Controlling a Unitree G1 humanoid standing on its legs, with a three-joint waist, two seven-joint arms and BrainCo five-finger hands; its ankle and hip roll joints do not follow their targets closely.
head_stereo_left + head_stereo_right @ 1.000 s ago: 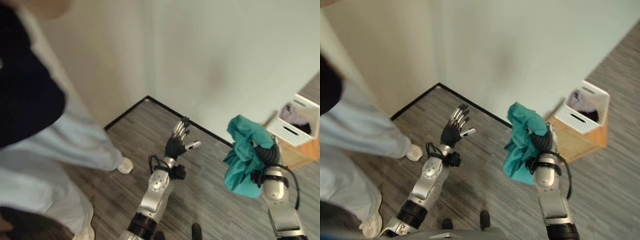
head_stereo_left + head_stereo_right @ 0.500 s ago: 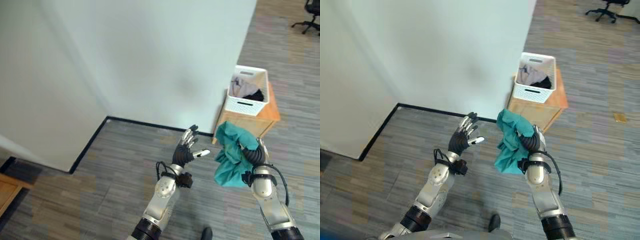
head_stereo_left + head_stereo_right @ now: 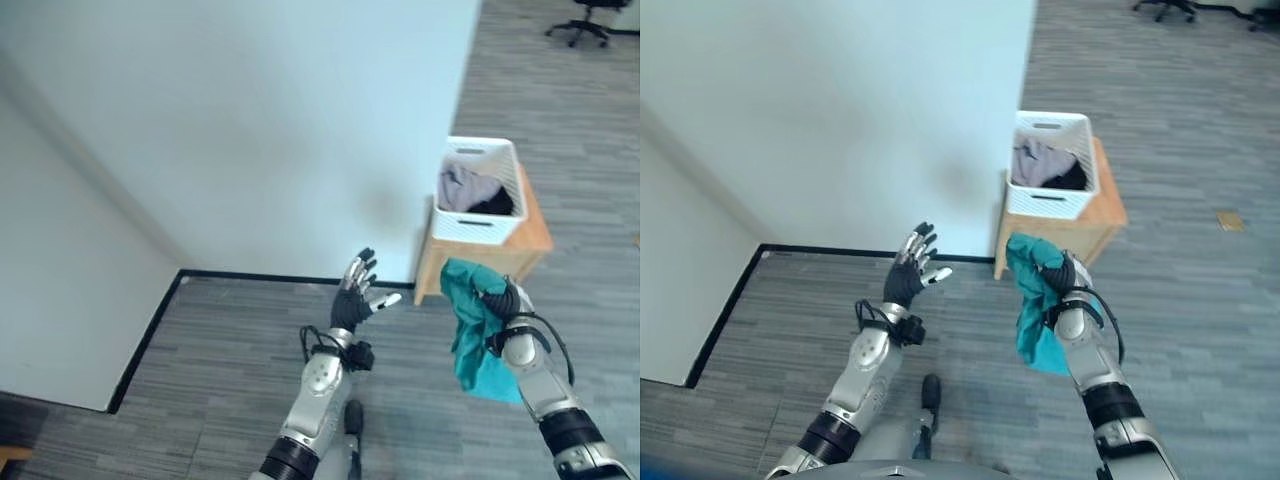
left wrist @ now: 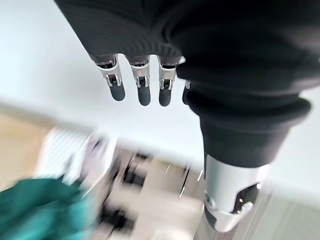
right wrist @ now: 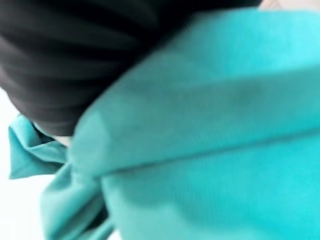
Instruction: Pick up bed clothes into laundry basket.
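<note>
Teal cloth (image 3: 474,325) gripped by right hand (image 3: 505,299) | left hand (image 3: 352,298) fingers spread | basket (image 3: 1052,165) ahead

You see teal cloth (image 5: 200,150) bunched in folds right up against the camera, lying against the right hand (image 5: 75,55) and its dark ribbed cover; a loose corner sticks out against a pale background.
</note>
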